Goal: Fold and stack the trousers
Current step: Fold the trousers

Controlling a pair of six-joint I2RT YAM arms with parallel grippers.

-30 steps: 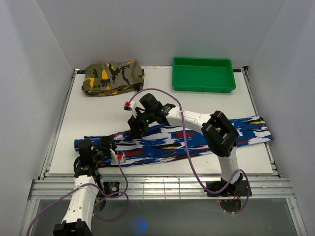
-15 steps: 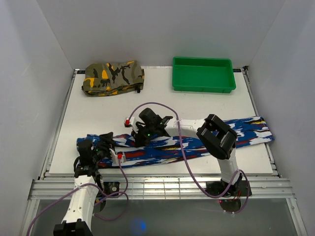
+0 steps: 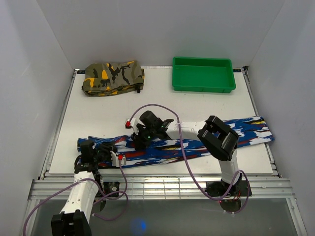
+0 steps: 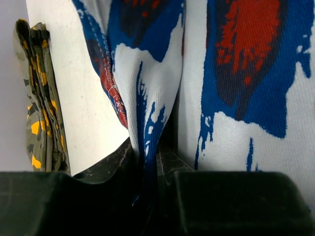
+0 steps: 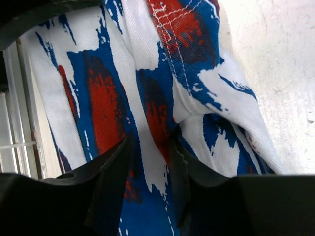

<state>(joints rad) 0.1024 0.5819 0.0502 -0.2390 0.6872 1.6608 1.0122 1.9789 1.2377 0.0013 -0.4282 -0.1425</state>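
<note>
**Blue print trousers laid across the tabletop, one pincer nipping the cloth and the other open on it**

The long, soft trousers (image 3: 157, 153) in a royal-blue print streaked with white, red and black lie as one flat band across the lower half of the top view. They run from the lower left almost to the right edge of the white tabletop (image 3: 98, 113), and the right end sits a little higher in the frame.

The left pincer (image 3: 102, 150) is down on the band's left end. In the left wrist view a raised ridge of the printed cloth stands squeezed between its two dark fingers (image 4: 103, 169), which are drawn nearly together around it.

The right pincer (image 3: 139, 140) is on the band's upper edge, left of centre. The right wrist view shows its fingers parted, with a bunched fold of the fabric loose between them.

A purple cable (image 3: 153, 104) arcs over the bare tabletop just above the right pincer.

Well apart from the trousers, at the far edge, lie two other things. A folded olive-brown camouflage garment (image 3: 112, 77) with orange and black patches is at upper left. A shallow green plastic tray (image 3: 202, 73) is at upper right.
</note>
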